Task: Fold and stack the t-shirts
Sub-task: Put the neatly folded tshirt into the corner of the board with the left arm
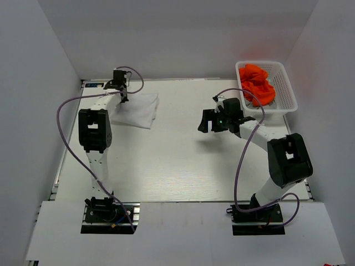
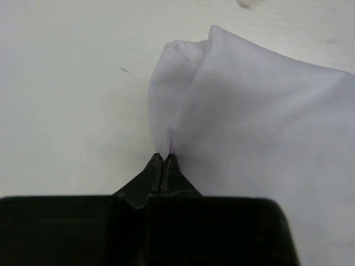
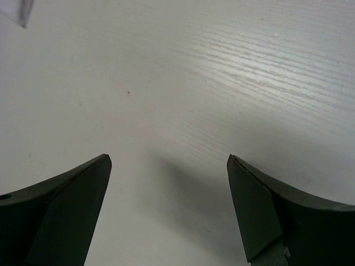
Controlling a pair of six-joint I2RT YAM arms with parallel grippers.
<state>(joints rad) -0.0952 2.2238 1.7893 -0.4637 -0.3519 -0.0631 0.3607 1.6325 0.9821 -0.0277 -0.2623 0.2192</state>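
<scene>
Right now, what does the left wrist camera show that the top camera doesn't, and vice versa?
Only the left wrist view: the left gripper shut, pinching a raised peak of the white t-shirt. Only the top view: the orange t-shirts heaped in the basket, and the right gripper open above the table. Both: the white t-shirt, the left gripper and the table.

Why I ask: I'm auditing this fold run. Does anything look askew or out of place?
Nothing damaged or spilled. The white t-shirt is peaked up at one edge, pinched in the left end effector; the orange t-shirts sit crumpled in the basket.
</scene>
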